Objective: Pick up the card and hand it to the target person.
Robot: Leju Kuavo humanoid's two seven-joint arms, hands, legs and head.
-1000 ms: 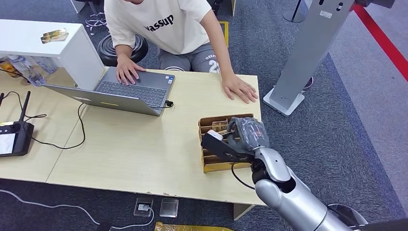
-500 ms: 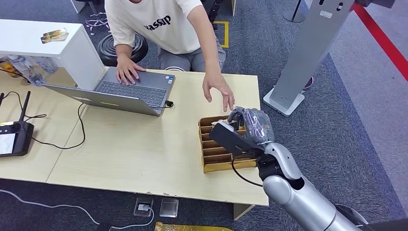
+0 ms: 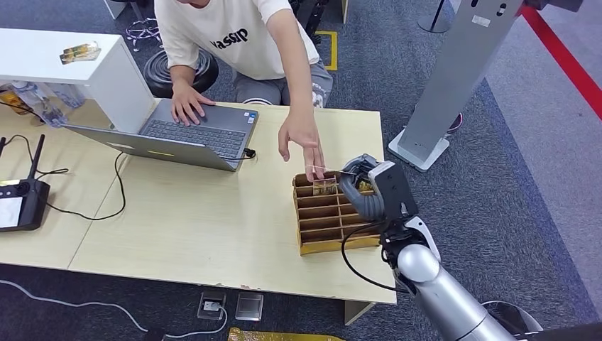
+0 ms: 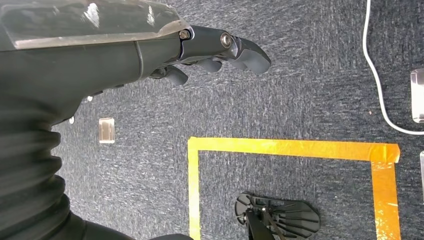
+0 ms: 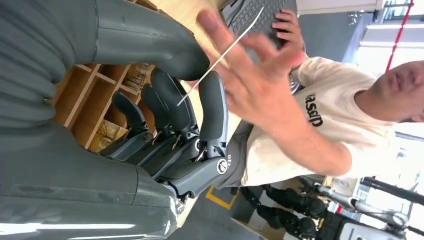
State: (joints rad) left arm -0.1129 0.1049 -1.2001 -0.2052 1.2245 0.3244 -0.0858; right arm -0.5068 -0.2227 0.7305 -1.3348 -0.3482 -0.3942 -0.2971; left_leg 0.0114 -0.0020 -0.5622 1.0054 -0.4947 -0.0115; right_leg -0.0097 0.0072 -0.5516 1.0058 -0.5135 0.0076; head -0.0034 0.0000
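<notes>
Since a moment ago the person's hand (image 3: 302, 138) has reached down to the card (image 3: 328, 170), which the right hand (image 3: 365, 190) pinches between thumb and finger above the cardboard divider box (image 3: 307, 245). Just below the hand, one far compartment holds cards (image 3: 324, 187). The left hand (image 4: 210, 50) hangs loosely curled, holding nothing.

Right hand (image 3: 363, 190) holding thin card (image 3: 328, 170), person's hand (image 3: 302, 140) seemingly touching it

Wooden table (image 3: 206, 213) on grey carpet floor (image 3: 518, 185).
</notes>
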